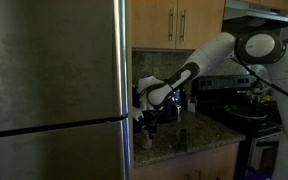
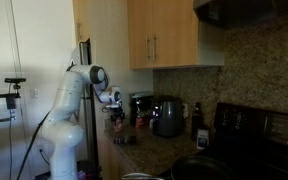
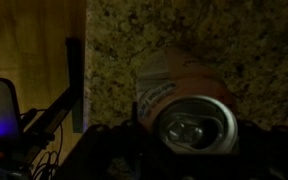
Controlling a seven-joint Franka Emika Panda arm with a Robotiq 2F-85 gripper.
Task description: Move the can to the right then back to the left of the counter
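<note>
Here the gripper (image 2: 117, 110) is closed around the can (image 3: 184, 102), holding it upright over the table (image 3: 246, 45).

Too small and dim to read in both exterior views: the gripper (image 2: 117, 113), open or closed. Swallowed by darkness along the wrist view's bottom edge: the near rim of the can (image 3: 189, 110) and the fingers beside it. Blocked by the fridge (image 1: 54, 90): much of the counter (image 1: 189, 140).

A stainless refrigerator (image 1: 54, 90) fills the foreground, while wooden wall cabinets (image 2: 174, 35) hang above a grey kettle (image 2: 167, 117) and a dark bottle (image 2: 196, 120).
</note>
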